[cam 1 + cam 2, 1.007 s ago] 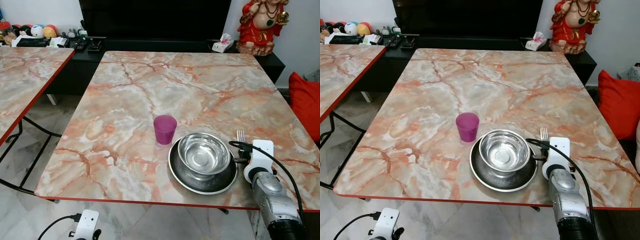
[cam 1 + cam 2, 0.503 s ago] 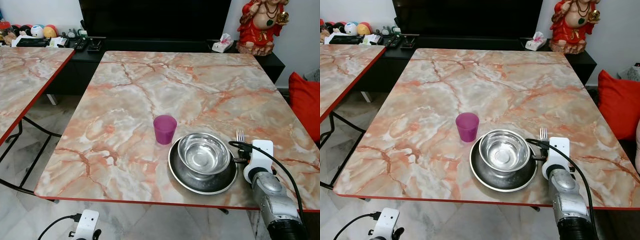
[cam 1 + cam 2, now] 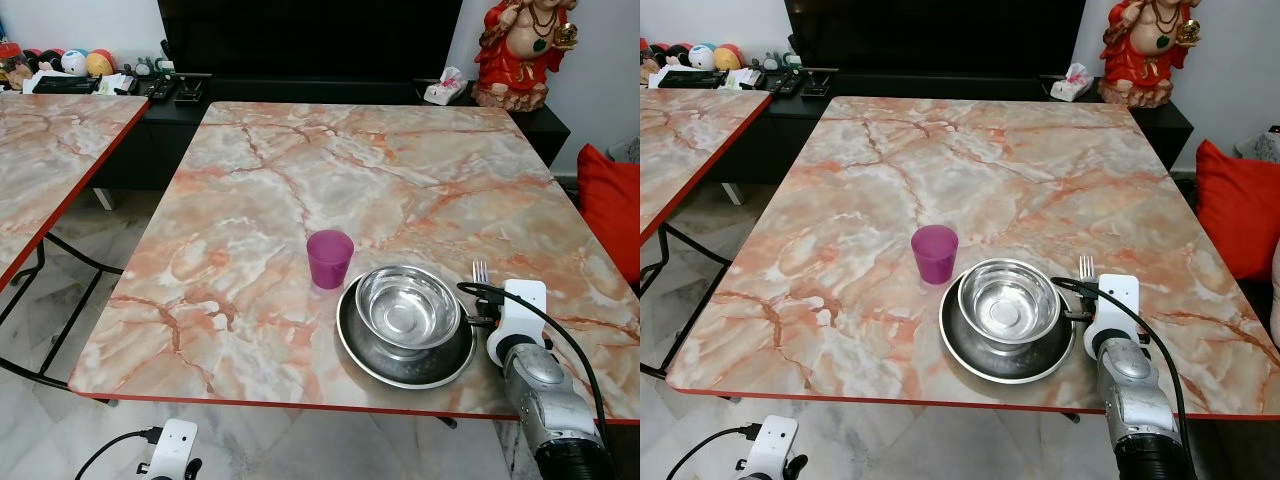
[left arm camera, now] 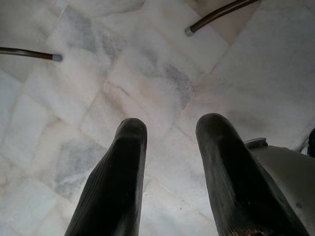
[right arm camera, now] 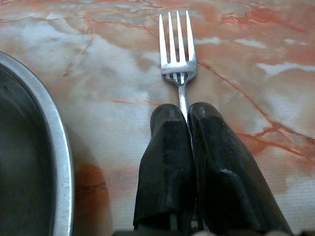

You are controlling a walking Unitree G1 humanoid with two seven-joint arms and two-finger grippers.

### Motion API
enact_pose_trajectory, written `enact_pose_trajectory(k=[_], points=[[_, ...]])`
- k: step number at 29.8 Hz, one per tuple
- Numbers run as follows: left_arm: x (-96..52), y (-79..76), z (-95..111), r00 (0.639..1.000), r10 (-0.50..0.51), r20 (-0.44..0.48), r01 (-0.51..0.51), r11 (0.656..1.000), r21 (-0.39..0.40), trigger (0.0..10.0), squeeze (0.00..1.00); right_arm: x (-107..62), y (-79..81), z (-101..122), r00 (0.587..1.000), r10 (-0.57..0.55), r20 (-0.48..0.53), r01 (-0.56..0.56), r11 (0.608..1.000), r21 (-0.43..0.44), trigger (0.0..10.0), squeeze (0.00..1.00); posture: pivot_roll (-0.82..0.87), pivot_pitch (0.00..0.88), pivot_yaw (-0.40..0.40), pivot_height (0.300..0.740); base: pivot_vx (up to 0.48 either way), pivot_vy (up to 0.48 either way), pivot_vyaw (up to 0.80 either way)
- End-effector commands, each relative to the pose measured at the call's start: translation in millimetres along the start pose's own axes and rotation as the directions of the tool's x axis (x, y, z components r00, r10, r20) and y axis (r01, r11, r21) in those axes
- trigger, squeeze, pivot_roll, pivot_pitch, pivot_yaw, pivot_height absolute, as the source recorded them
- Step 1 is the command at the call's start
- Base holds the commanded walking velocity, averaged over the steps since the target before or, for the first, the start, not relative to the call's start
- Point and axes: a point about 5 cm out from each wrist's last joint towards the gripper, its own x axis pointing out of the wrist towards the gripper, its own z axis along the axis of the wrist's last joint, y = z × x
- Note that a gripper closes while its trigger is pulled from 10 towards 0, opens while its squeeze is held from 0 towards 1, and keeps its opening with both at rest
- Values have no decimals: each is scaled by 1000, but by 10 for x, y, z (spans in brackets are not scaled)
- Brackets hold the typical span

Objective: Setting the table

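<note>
Between right tool (image 5: 188, 114) fingers, fork (image 5: 178, 51), beside plate (image 3: 352, 341)

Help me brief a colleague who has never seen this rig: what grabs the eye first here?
A steel bowl nested in a steel plate sits near the marble table's front edge, a purple cup just to its left. On the plate's right, the right gripper is shut on a fork lying on the table.
</note>
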Motion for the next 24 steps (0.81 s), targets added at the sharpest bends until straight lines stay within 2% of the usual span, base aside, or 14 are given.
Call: enact_pose_trajectory(k=[1, 2, 6, 7, 24], points=[[-7, 4, -46, 1000, -1, -26, 1, 1000, 4, 10000, 0, 4, 13, -31, 1000, 2, -12, -2, 1000, 6, 10000, 173, 110, 47, -7, 740, 0, 0, 0], [-7, 3, -46, 1000, -1, -26, 1, 1000, 4, 10000, 0, 4, 15, -32, 1000, 3, -13, -3, 1000, 6, 10000, 173, 110, 47, -6, 740, 0, 0, 0], [-6, -2, -45, 1000, -2, -26, 2, 1000, 4, 10000, 0, 2, 20, -32, 1000, 6, -13, -5, 1000, 6, 10000, 455, 109, 48, -6, 740, 0, 0, 0], [-6, -5, -43, 1000, -1, -26, 2, 1000, 5, 10000, 0, 2, 20, -32, 1000, 5, -13, -5, 1000, 6, 10000, 482, 109, 49, -6, 740, 0, 0, 0], [-6, 4, -42, 1000, -1, -25, 1, 1000, 4, 10000, 0, 6, 29, -43, 1000, 9, -19, -8, 1000, 4, 10000, 475, 109, 49, -6, 740, 0, 0, 0]])
